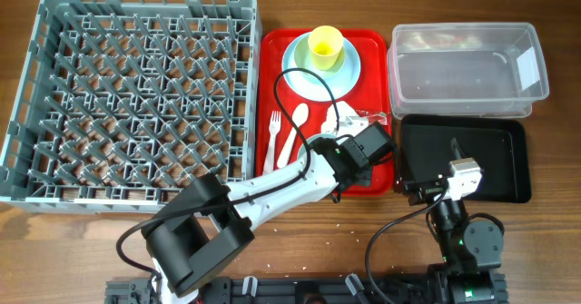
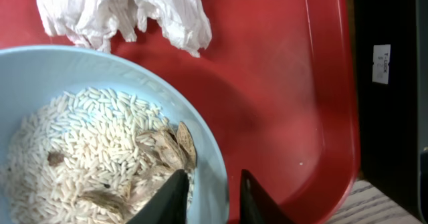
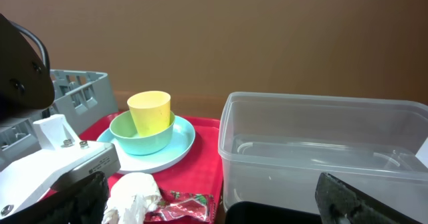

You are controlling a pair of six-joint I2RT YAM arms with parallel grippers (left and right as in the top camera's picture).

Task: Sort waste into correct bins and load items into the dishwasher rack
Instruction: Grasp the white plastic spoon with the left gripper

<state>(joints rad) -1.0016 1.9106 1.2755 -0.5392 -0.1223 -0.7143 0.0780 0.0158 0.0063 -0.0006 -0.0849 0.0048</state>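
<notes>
On my far left the rack (image 1: 127, 95) sits on the bench (image 1: 54, 250) with nothing in it. Just right of it is the red tray (image 1: 381, 41). The fork (image 1: 275, 136) and spoon (image 1: 295, 132) lie side by side near its left edge. At its far end the cup (image 1: 325, 47) stands in the stacked bowl (image 3: 144, 140), which sits on the plate (image 1: 304, 82). The napkin (image 2: 120, 10) lies crumpled mid-tray, with the wrapper (image 1: 374, 117) just right of it. My left arm reaches over the tray's near right corner. Its wrist view shows the rice bowl (image 2: 214, 150), with rice (image 2: 87, 144) and some brown scraps in it, resting on the tray. The left pincer (image 2: 212, 190) straddles that bowl's rim, one finger inside and one outside. The jaws stand only a little apart, and I cannot tell whether they pinch the rim. Further right the tub (image 1: 467, 68) stands at the back and the black tray (image 1: 495, 163) lies in front of it, touching or nearly so. The right pincer (image 3: 207, 207) hangs over the black tray's near left part, spread wide and holding nothing.
</notes>
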